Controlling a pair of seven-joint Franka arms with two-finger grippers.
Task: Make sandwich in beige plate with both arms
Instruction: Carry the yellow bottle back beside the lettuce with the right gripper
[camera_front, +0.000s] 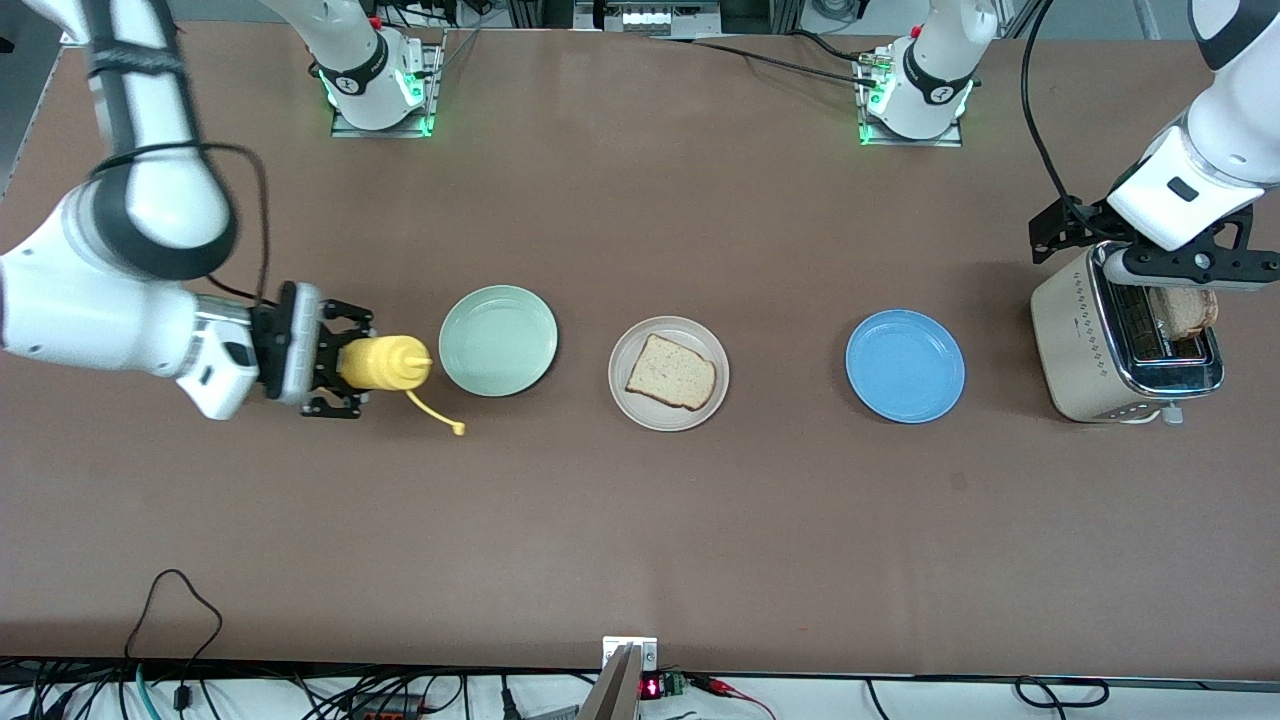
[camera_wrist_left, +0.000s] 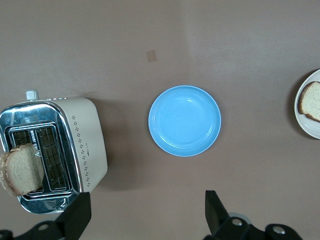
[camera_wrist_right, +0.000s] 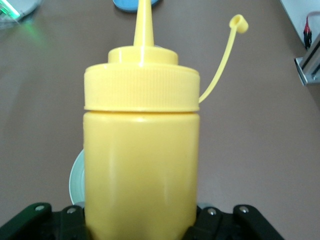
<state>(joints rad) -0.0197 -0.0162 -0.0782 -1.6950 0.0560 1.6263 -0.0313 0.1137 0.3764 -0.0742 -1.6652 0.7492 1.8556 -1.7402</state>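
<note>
A whole sandwich is out of view. One brown-crusted bread slice (camera_front: 672, 372) (camera_wrist_left: 310, 101) lies flat on the beige plate (camera_front: 640, 408) (camera_wrist_left: 312, 129) at mid-table. A second slice (camera_front: 1185, 310) (camera_wrist_left: 20, 167) stands in a slot of the cream toaster (camera_front: 1080, 340) (camera_wrist_left: 85, 135) at the left arm's end. My left gripper (camera_front: 1190, 262) (camera_wrist_left: 145, 215) hangs open over the toaster's edge, holding nothing. My right gripper (camera_front: 355, 362) (camera_wrist_right: 140, 225) is shut on a yellow squeeze bottle (camera_front: 385, 362) (camera_wrist_right: 140, 150). The bottle lies sideways with its nozzle toward the mint-green plate (camera_front: 497, 340) (camera_wrist_right: 76, 180).
The bottle's tethered cap (camera_front: 458, 428) (camera_wrist_right: 239, 22) dangles off the nozzle. A blue plate (camera_front: 905, 365) (camera_wrist_left: 185, 120) with nothing on it sits between the beige plate and the toaster. Cables run along the table edge nearest the front camera.
</note>
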